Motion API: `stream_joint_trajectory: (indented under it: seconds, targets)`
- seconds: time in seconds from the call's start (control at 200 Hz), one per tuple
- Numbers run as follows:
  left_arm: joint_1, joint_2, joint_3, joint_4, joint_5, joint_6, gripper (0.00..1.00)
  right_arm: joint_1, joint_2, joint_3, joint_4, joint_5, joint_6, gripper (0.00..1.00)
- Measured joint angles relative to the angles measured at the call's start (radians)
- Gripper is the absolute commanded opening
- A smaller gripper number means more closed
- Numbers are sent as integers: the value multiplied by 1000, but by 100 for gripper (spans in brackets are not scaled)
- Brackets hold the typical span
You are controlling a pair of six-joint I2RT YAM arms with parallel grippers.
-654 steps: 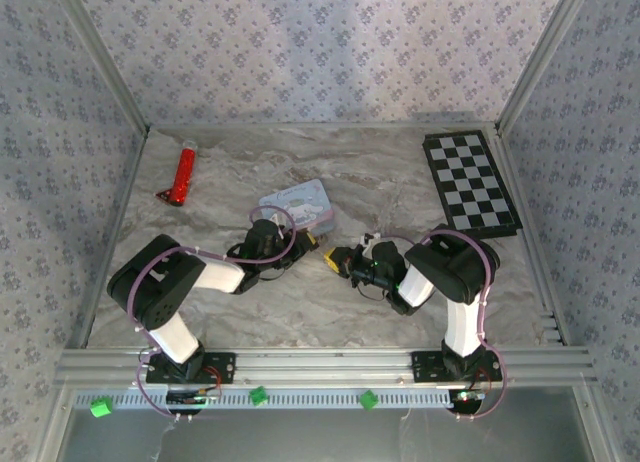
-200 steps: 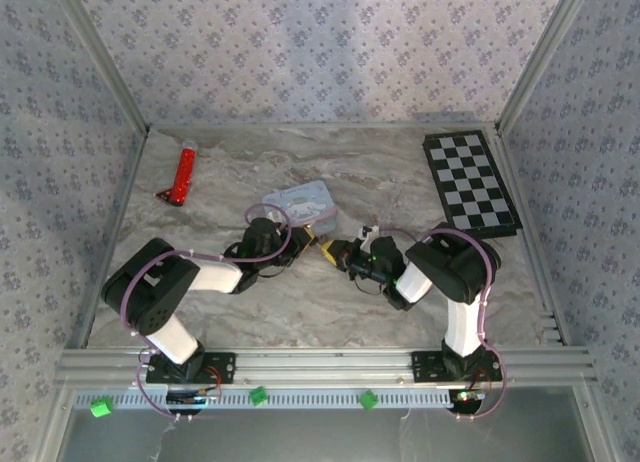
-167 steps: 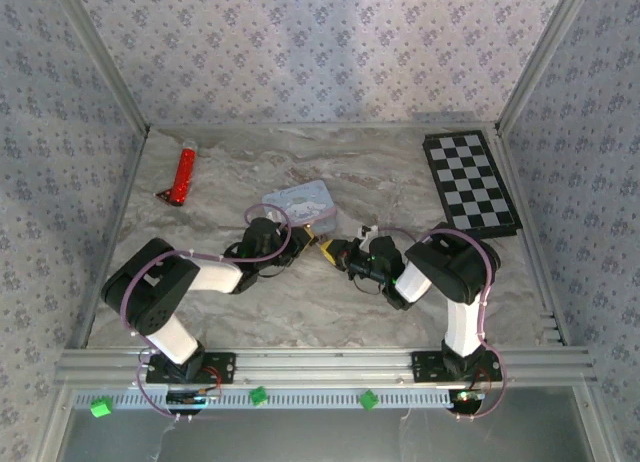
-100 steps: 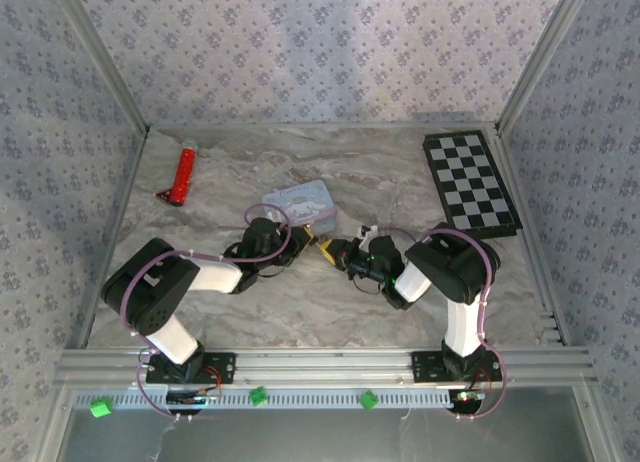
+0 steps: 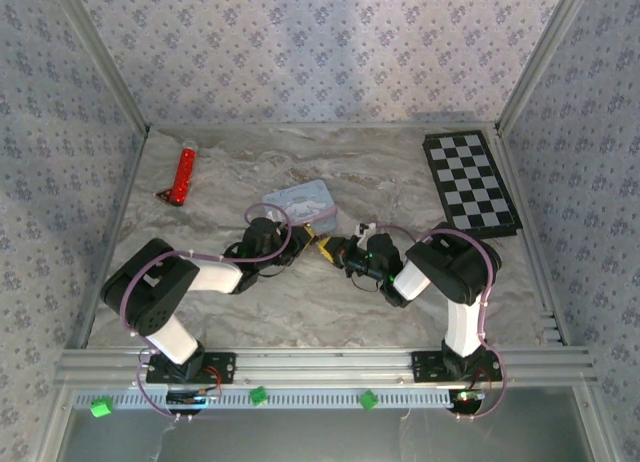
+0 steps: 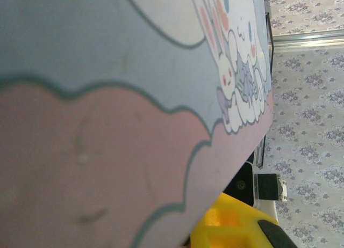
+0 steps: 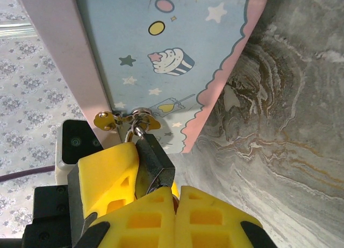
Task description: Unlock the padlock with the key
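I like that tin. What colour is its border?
Pink, on the blue tin; right wrist view shows best.

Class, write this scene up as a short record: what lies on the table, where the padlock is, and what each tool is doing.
Table: marbled top, holding a cartoon tin, a red tube and a chessboard
Padlock: black body, loop hooked through the tin's clasp
Left tool: closed on the padlock's body, as far as it shows
Right tool: shut, tips at the padlock's base; whether it holds the key cannot be told
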Motion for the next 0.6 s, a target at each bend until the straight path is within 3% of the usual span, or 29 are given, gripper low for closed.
stream_joint_trajectory:
  seconds: [0.6]
  targets:
    - [-3, 0, 12, 4, -44, 1, 5, 0, 0, 49, -39, 9, 6, 0]
